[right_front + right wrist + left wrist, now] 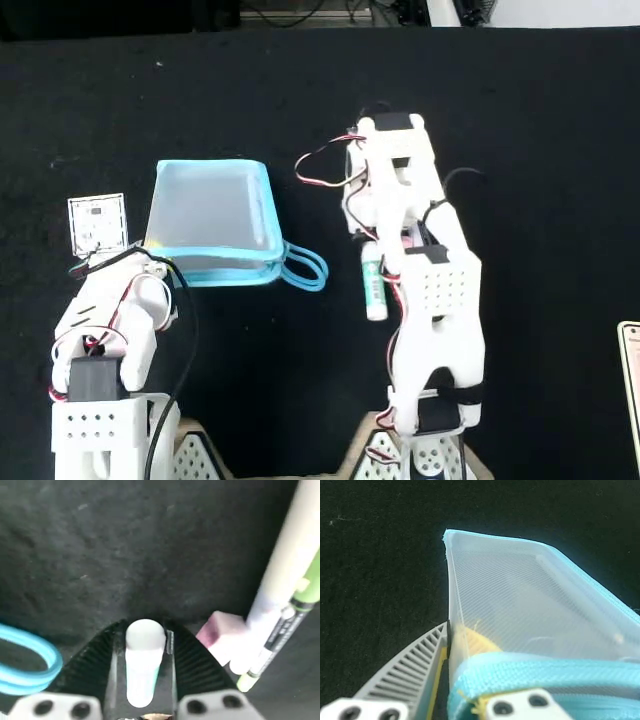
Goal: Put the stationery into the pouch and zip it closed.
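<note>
From above, the pouch [205, 210] lies on the tabletop [540, 150], a white stick [374, 288] near its loop [305, 268]; close up, the left gripper [452, 647] pinches the pouch's corner, and the right gripper [145, 630] clamps the stick beside pens [282, 595] with unreadable print, so loading looks underway, next opening the right gripper to let go of the stick.

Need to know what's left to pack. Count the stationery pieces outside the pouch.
4: a tube in the right gripper, and beside it an eraser, a white pen and a green pen. The arm may hide more.
</note>
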Tool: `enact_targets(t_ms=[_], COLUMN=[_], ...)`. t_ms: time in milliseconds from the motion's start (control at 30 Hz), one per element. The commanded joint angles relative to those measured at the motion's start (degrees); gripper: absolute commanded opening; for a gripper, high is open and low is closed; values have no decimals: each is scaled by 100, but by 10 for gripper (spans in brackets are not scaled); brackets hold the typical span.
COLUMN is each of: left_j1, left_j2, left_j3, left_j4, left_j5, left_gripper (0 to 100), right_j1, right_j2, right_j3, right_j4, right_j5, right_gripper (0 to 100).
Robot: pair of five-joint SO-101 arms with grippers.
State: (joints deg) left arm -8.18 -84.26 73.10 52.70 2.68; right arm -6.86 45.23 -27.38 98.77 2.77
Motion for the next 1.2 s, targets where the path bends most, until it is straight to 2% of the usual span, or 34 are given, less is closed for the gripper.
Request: enact_targets(t_ms=[0, 133, 300, 467, 667, 800, 1167], left_j1=[-101, -101, -101, -101, -101, -101, -101], left_j2=[-79, -79, -79, -79, -79, -79, -79], left_j3=[-154, -163, -163, -163, -154, -154, -136], left_j4=[-97, -97, -97, -105, -105, -114, -114], left_j5=[-26, -26, -26, -26, -26, -26, -26], left_gripper=[30, 30, 30, 30, 30, 30, 30], right_j1=[-193, -202, -167, -176, -158, -149, -176], right_j2=[-796, -989, -1042, -1103, -1613, -1789, -1262], right_j3=[479, 1077, 1077, 752, 1007, 1490, 1490], right_j4=[-466, -536, -501, 0, 70, -308, -536], right_j5=[-457, -668, -905, -712, -624, -624, -624], right_gripper=[10, 11, 17, 133, 123, 124, 124])
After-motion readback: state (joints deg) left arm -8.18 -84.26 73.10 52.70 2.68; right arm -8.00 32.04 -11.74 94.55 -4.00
